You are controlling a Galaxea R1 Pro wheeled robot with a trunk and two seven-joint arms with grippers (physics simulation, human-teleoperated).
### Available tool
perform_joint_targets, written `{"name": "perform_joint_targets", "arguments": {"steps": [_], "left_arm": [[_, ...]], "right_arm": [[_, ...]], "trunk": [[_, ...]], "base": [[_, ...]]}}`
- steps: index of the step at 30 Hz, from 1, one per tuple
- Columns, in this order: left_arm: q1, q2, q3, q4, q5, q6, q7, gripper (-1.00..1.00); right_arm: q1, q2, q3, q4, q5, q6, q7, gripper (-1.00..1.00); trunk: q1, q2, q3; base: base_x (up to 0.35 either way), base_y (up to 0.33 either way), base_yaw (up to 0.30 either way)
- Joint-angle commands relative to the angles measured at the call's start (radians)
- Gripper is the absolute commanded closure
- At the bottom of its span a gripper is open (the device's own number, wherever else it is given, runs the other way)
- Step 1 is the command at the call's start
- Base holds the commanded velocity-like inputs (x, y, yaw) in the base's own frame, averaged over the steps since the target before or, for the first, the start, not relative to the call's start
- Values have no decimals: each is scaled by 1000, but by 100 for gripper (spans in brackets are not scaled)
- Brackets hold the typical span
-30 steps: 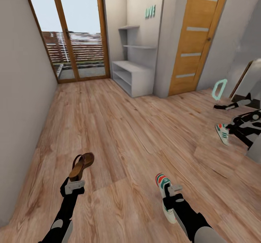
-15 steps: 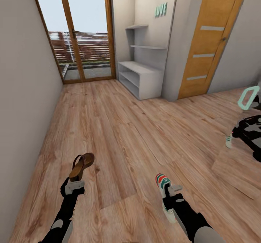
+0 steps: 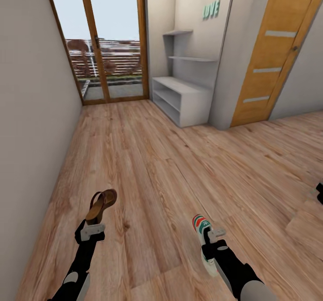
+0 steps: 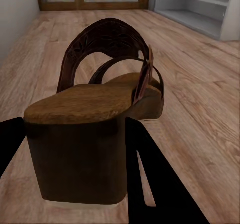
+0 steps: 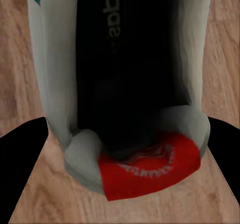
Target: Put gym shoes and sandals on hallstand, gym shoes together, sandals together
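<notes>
Brown sandal [image 3: 101, 205] in left fingers [image 3: 93, 230], sneaker [image 3: 202, 237] in right fingers [image 3: 214, 240]

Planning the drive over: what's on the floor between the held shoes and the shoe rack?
Bare wood floor, per the head view, between sandal, sneaker and shoe rack.

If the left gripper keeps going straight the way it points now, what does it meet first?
Nothing close: the left gripper, shut on the brown leather sandal, points down the corridor over light wood-plank floor. The glass door lies far ahead, though depth is unclear.
</notes>
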Motion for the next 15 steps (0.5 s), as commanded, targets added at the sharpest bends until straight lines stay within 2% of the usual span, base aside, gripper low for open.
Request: {"name": "perform_joint_targets", "arguments": {"steps": [1,11,15], "left_arm": [[0,0,0,0,0,0,0,100],[0,0,-1,0,0,0,0,100],[0,0,-1,0,0,0,0,100]], "right_arm": [[0,0,0,0,0,0,0,100],[0,0,0,0,0,0,0,100],[0,0,0,0,0,0,0,100]], "trunk": [[0,0,0],[0,0,0],[0,0,0]], "base": [[348,99,4],[348,114,9],[348,99,191]]}}
